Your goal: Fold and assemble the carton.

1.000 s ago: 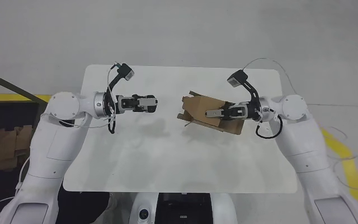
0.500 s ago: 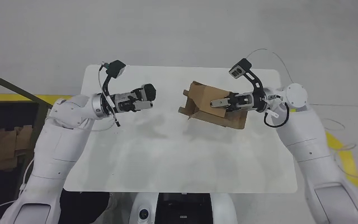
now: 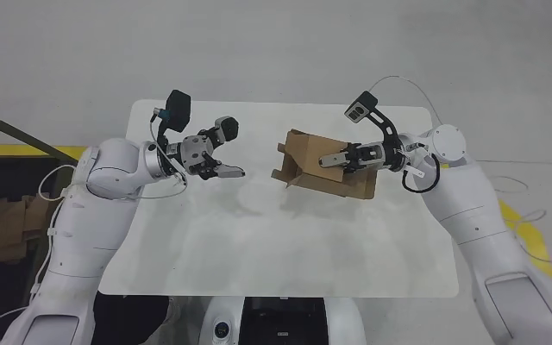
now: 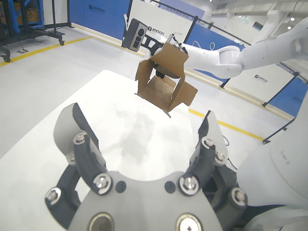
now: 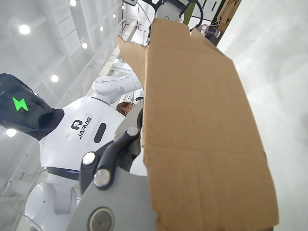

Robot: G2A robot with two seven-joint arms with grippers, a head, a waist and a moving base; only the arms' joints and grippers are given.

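Right claw was clamped on 1 wall of the carton, tilted over the desk's right half, flaps loose. Left claw was spread wide, well apart from it. With that 1-wall grip, I'd bet any push could twist or crumple it.

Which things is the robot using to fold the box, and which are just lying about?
For the job:
carton
right gripper, shut on the carton's wall
left gripper, open and empty, over the table

Just lying about:
brown cardboard on the floor beside the table
yellow floor line
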